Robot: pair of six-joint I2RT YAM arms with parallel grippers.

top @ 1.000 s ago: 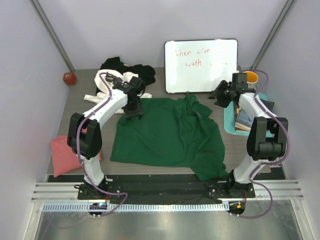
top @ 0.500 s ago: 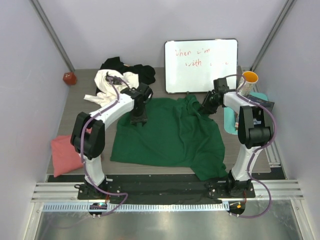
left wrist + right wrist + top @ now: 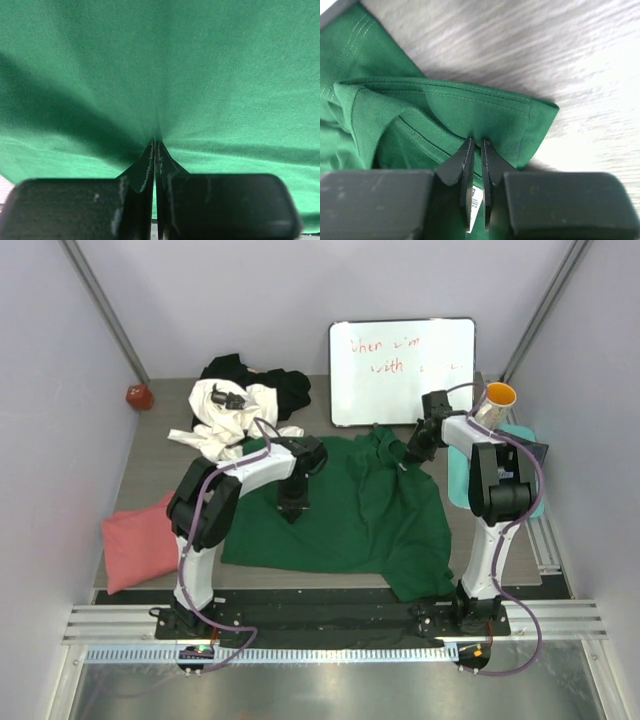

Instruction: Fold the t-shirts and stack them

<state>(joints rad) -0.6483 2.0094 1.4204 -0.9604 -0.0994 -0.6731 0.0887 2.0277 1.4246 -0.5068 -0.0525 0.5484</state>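
The dark green t-shirt (image 3: 340, 510) lies spread and unfolded between and just nearer than my two grippers, rumpled along its far edge and with one corner drooping over the table's near edge. My left gripper (image 3: 156, 150) is clamped tight on a pinch of it, the cloth drawn up in creases that run into the closed fingertips. My right gripper (image 3: 476, 145) is closed on a doubled fold of the same shirt beside the ribbed neckband (image 3: 365, 120), with bare wood-grain table (image 3: 530, 45) just beyond the fingers. By my judgement the job has barely begun: this first shirt is only gripped for a fold, nothing is folded and no stack exists. The white tee (image 3: 235, 415) and black tee (image 3: 290, 385) sit tangled in a heap beyond my left gripper, and the salmon pink cushion (image 3: 140, 540) lies well out to that gripper's outer side, so two shirts wait after this one. As for writing, a small white label (image 3: 476, 202) shows between my right fingers, its print too small to read. The whiteboard (image 3: 402, 370) beyond my right gripper carries two lines of red handwriting; I can make out "with" in the lower one, the rest is too faint.
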